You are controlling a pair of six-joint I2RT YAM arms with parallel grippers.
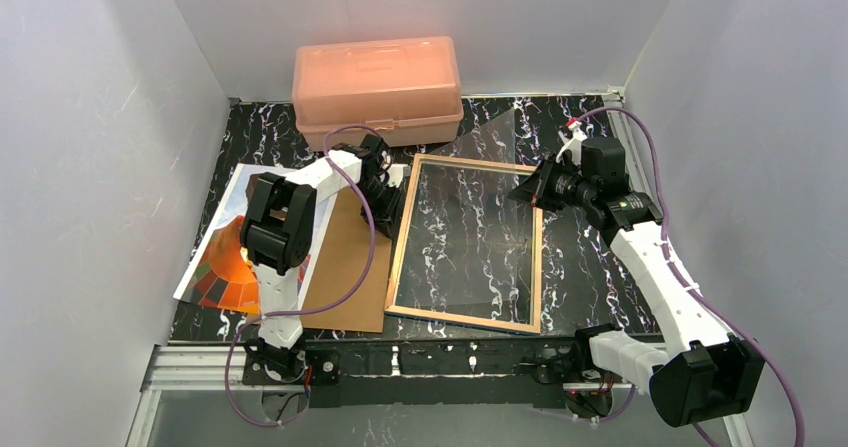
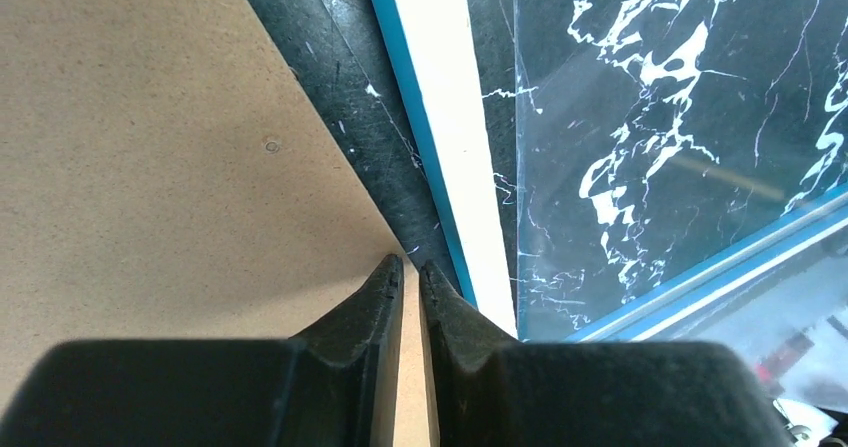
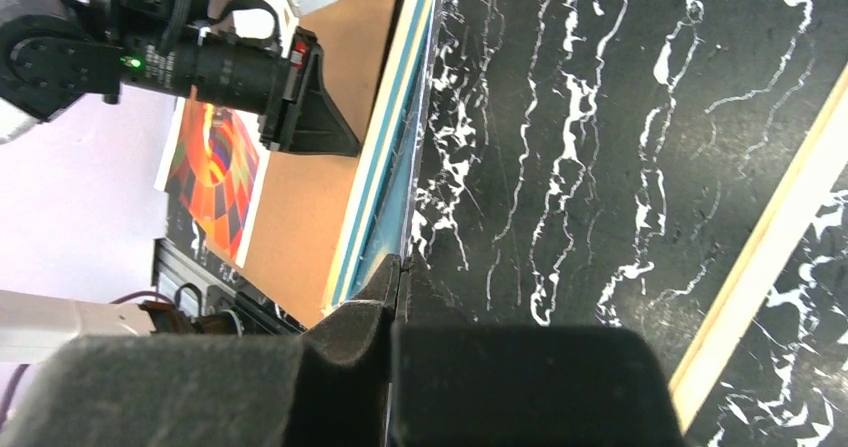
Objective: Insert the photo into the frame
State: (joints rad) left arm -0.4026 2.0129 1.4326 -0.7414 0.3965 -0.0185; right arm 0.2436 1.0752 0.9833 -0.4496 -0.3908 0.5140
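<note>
Ideally the right tool [image 3: 402, 263], pinched on the glass pane [image 2: 640, 87], should hold it clear of the frame [image 1: 465, 319] while the closed left tool [image 2: 412, 267] fetches the photo [image 1: 222, 267].

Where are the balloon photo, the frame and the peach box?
the photo [image 1: 222, 267]: top view, on the orange balloon print.
the frame [image 1: 462, 318]: top view, on its near wooden rim.
the peach box [image 1: 378, 82]: top view, on its lid.
</note>
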